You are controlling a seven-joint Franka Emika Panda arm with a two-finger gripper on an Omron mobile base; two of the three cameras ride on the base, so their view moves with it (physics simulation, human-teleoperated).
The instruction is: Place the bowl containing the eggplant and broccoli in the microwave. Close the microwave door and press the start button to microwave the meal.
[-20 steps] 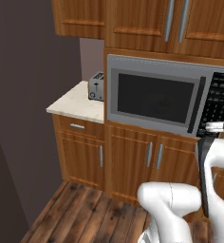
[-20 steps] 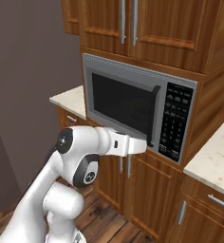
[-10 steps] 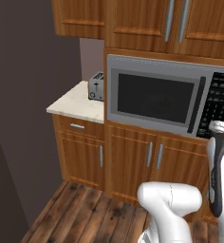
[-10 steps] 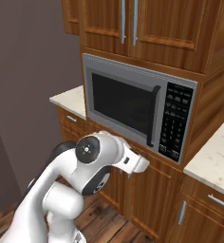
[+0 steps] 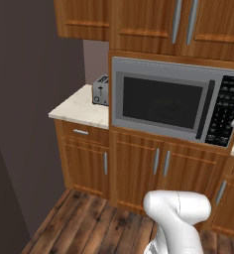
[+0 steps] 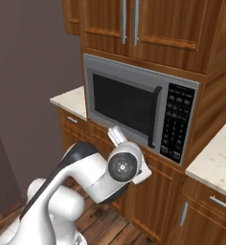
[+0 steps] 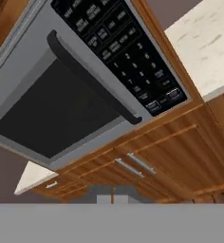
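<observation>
Wooden cabinets (image 5: 144, 22) frame the microwave (image 6: 140, 107), whose rigid door (image 5: 161, 101) sits shut; I judge its firm keypad (image 7: 116, 45) needs only a light poke from my closed gripper (image 7: 112, 199) below it.

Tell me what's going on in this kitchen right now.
A white robot arm is in front of the built-in microwave. The microwave door is shut, and its glass is too dark to show what is inside. The gripper is shut and holds nothing; it sits low, below the microwave, with the hand camera looking up at the black keypad and door handle. A toaster stands on the counter to the left.
</observation>
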